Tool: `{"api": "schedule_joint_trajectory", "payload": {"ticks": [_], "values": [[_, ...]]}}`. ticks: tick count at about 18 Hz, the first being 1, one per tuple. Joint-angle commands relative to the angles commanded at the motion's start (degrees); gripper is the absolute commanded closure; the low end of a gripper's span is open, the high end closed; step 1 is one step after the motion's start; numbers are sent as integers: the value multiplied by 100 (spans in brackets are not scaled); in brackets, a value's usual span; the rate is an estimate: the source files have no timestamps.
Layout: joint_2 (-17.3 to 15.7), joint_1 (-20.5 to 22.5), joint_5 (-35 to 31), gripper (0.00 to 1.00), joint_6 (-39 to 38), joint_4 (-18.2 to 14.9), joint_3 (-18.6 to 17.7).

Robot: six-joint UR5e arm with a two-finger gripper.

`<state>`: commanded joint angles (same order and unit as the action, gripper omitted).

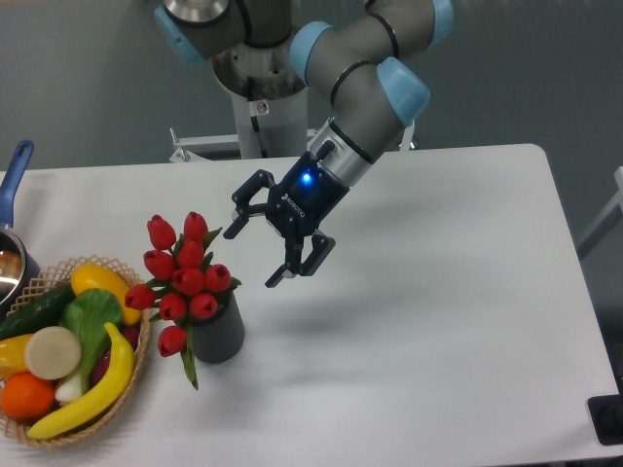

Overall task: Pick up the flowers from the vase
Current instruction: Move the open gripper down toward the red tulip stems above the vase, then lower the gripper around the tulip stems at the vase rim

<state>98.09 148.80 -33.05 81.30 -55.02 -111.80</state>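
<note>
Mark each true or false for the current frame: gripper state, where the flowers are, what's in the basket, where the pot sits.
1. The gripper is open and holds nothing. True.
2. The flowers have been lifted out of the vase. False: the stems sit in the vase, and the gripper is apart from them, to their right.
3. A banana lies in the wicker basket. True.
4. The basket stands to the right of the vase in the image. False: it stands to the left of it.
5. The pot with a blue handle is at the table's left edge. True.
</note>
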Motion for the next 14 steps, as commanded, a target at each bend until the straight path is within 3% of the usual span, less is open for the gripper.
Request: {"api": "schedule_joint_trajectory", "payload": {"ticks": [4,12,14], "values": [[167,-62,131,0,35,52,62],[597,-343,185,0,9,632,167],[659,-430,193,0,0,650,167]]}}
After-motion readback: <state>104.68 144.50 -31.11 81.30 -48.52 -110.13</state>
